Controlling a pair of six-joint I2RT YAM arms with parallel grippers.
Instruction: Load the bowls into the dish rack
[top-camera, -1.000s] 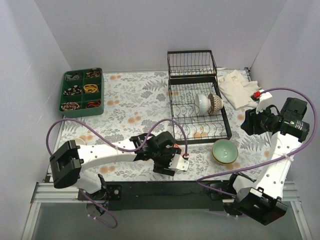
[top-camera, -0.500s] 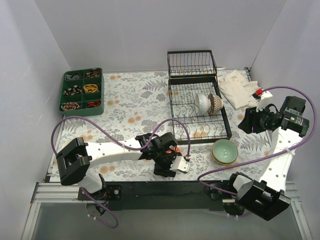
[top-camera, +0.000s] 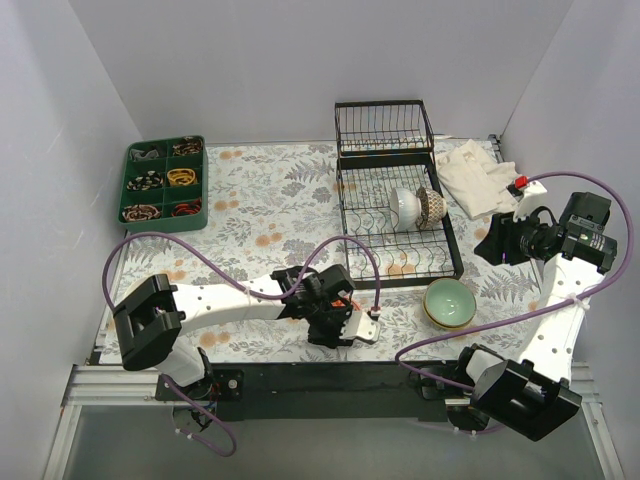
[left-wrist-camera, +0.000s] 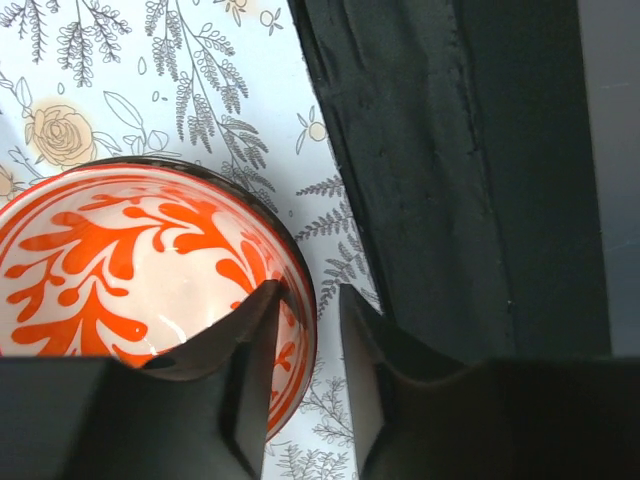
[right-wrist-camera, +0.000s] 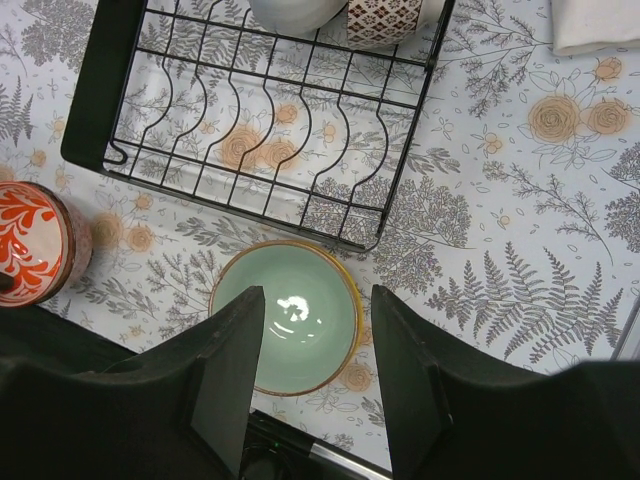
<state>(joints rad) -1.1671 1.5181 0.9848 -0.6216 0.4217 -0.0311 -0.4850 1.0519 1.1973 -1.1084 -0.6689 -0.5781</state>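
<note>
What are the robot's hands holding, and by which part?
Nothing yet: the left gripper straddles the rim of the red-orange bowl, jaws not closed; the right gripper is empty.

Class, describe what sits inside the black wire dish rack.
In the black wire dish rack, two bowls stand on edge among the prongs: a white ceramic bowl and, beside it, a brown lattice-patterned bowl. Their insides are hidden from these views.
</note>
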